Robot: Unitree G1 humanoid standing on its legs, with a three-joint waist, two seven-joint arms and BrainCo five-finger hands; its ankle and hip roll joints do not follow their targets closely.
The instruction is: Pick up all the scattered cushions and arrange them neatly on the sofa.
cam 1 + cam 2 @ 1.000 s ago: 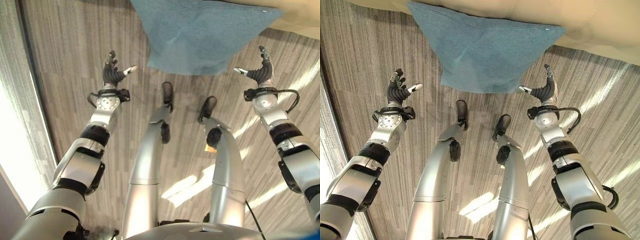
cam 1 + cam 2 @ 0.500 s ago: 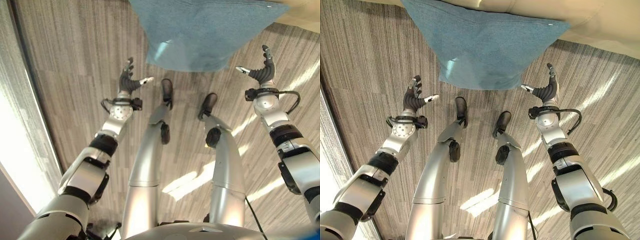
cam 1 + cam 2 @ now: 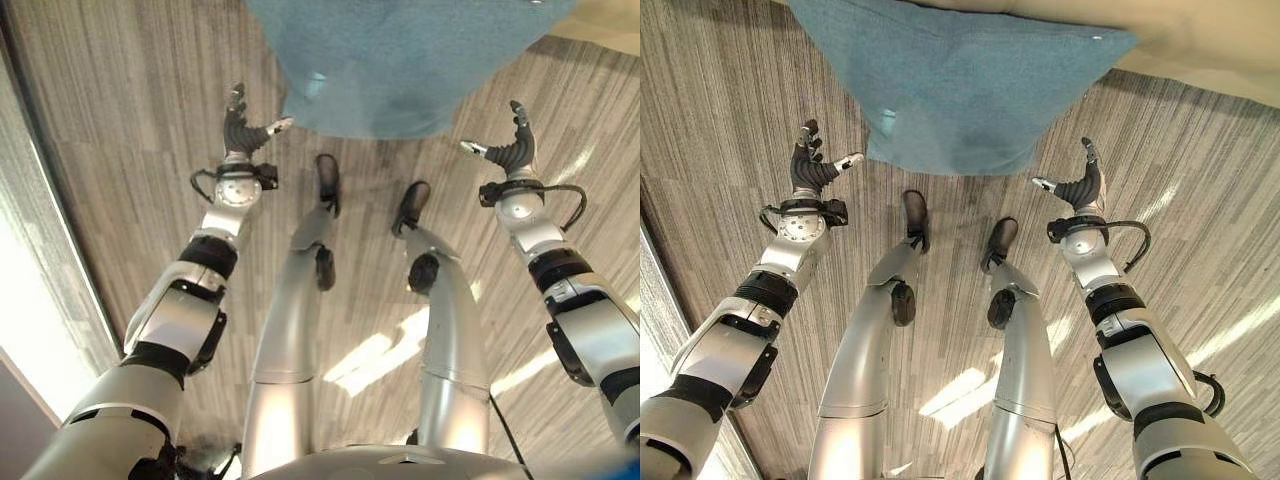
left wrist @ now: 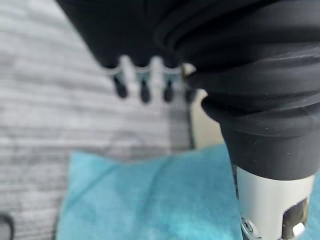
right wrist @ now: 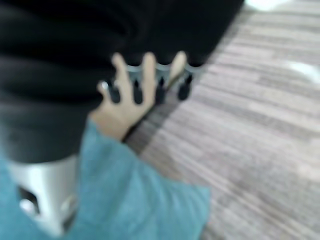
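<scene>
Floor [image 3: 720, 80]: grey-brown striped carpet, with sun patches on the robot's right side. Sofa [image 3: 1200, 40]: beige, its edge runs along the far side of the head views. Cushion [image 3: 960, 90]: teal, square-ish, lies on the floor up against the sofa front, one corner toward the sofa on the right, the rounded near edge toward the robot. No clear long axis; roughly as wide as deep. A small pale spot sits near its far right corner, too small to tell if it is a tag. No writing, brand or label readable on it.

Left robot hand [image 3: 812, 168]: raised just beside the cushion's near left corner, fingers spread and relaxed, thumb out toward the cushion, holding nothing, no contact visible. In the left wrist view its fingertips [image 4: 143, 91] are in a row above the floor, cushion beyond.

Right robot hand [image 3: 1078, 188]: near the cushion's near right corner, apart from it, fingers spread, thumb pointing inward, empty. The right wrist view has the cushion corner close by the hand.
</scene>
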